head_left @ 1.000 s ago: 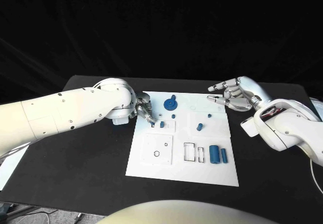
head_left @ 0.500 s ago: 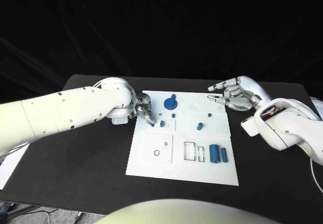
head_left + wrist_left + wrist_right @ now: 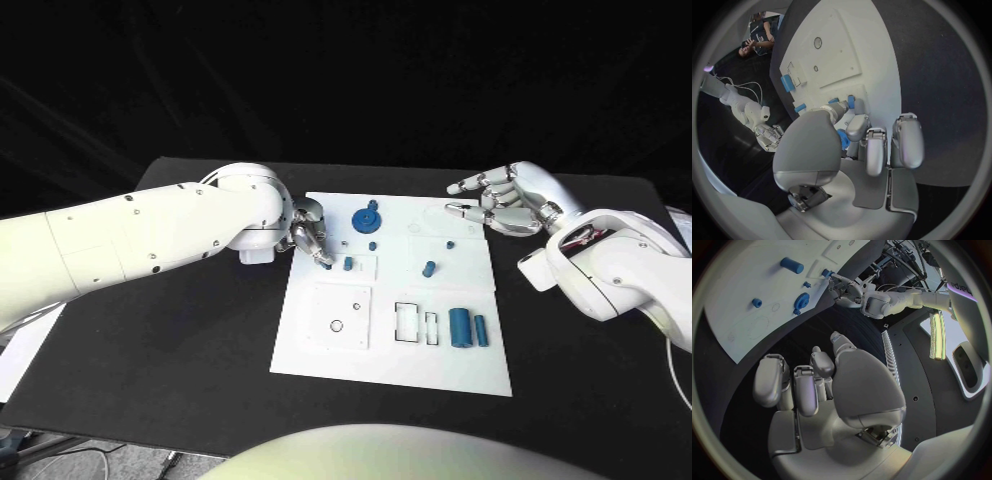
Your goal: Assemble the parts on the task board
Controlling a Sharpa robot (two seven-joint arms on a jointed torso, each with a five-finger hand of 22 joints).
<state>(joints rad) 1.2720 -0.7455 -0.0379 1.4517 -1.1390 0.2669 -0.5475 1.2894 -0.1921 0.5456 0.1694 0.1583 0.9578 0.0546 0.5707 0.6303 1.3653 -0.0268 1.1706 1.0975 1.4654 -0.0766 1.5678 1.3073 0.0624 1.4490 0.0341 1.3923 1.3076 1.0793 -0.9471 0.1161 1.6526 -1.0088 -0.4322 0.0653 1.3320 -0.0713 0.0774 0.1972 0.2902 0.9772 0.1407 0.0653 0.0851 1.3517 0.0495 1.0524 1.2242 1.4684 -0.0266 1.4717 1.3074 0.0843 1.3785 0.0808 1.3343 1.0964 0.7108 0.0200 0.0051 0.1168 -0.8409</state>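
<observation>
Against the frames from a second ago I find almost no change: my left hand (image 3: 309, 238) has kept its station at the left edge of the task board (image 3: 339, 355), its fingertips perhaps a shade lower over the small blue peg (image 3: 349, 264) standing in the upper-left square recess. I judge from this that the insertion is still being worked, not completed. In the left wrist view the fingers (image 3: 856, 125) are curled in close around a small blue part (image 3: 842, 139), so I record that hand as grasping a part, fingers nearly closed on it. My right hand (image 3: 502, 201) has stayed above the board's upper right corner, clear of it, fingers relaxed and apart, holding nothing; the right wrist view confirms an empty palm (image 3: 832, 385). On the board, the blue gear (image 3: 366, 219) sits at upper centre, a slanted blue peg (image 3: 428, 270) lies centre right, and two blue cylinders (image 3: 460, 328) lie side by side at lower right, just beside the narrow rectangular slots (image 3: 408, 324), which stand unfilled. Most of the assembly remains outstanding.
</observation>
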